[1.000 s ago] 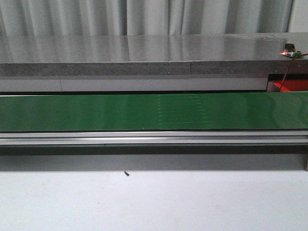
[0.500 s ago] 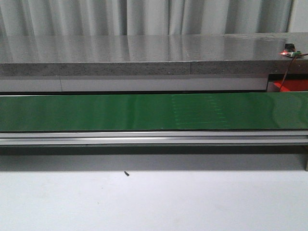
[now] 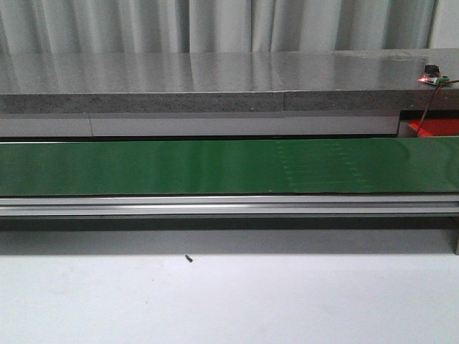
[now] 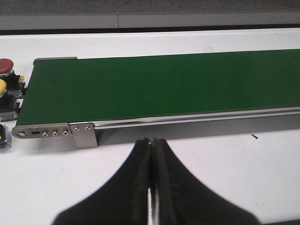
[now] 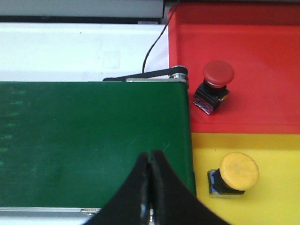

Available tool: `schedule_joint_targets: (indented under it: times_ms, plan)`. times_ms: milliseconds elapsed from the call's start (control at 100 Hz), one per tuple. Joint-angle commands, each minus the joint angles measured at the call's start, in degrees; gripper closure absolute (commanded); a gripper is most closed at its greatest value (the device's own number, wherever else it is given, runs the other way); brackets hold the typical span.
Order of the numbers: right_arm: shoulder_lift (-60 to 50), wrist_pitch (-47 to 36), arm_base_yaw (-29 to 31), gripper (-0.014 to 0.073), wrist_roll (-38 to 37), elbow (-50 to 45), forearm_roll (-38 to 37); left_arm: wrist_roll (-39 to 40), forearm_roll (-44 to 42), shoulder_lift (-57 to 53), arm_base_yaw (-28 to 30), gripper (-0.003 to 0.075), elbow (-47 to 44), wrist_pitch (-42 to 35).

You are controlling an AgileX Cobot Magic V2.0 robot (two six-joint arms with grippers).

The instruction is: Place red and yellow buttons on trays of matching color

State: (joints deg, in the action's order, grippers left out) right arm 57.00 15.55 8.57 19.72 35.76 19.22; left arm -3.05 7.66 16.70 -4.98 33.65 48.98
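In the right wrist view a red button (image 5: 217, 80) stands on the red tray (image 5: 262, 56), and a yellow button (image 5: 236, 175) stands on the yellow tray (image 5: 272, 206). My right gripper (image 5: 150, 154) is shut and empty over the green belt (image 5: 93, 140), left of the yellow button. In the left wrist view another red button (image 4: 5, 68) and another yellow button (image 4: 3, 90) stand at the left end of the belt (image 4: 154, 86). My left gripper (image 4: 152, 140) is shut and empty over the white table, in front of the belt's rail. Neither gripper shows in the front view.
The green conveyor belt (image 3: 215, 166) runs across the front view on an aluminium rail (image 3: 215, 206). A grey counter (image 3: 215, 79) lies behind it. A corner of the red tray (image 3: 434, 127) shows at the right. A small dark speck (image 3: 188, 259) lies on the white table.
A faint pale pattern on the belt's surface has shifted to the right. Nothing else in the front view has moved.
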Motion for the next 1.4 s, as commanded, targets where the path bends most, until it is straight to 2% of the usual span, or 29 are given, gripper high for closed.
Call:
schedule_joint_targets:
  times_ms: [0, 330, 600, 910, 1390]
  plan:
    - [-5.36, -5.66, -0.16, 0.0662, 0.63, -0.86, 0.71, 0.00, 0.62, 0.61, -0.12, 0.0740, 1.38, -4.53]
    - [-20.58, -8.67, -0.16, 0.0662, 0.63, -10.36, 0.71, 0.00, 0.62, 0.61, -0.12, 0.0740, 1.38, -4.61]
    - [-28.92, -4.89, -0.16, 0.0662, 0.57, -12.99, 0.71, 0.00, 0.62, 0.61, -0.12, 0.0740, 1.38, -4.49]
    - [-29.72, -2.51, -0.16, 0.0662, 0.57, -12.99, 1.32, 1.10, 0.26, 1.42, -0.12, 0.0740, 1.38, -4.51]
    - [-29.72, -2.51, -0.16, 0.0662, 0.57, -12.99, 1.32, 3.67, 0.17, 14.93, -0.12, 0.0740, 2.51, -9.58]
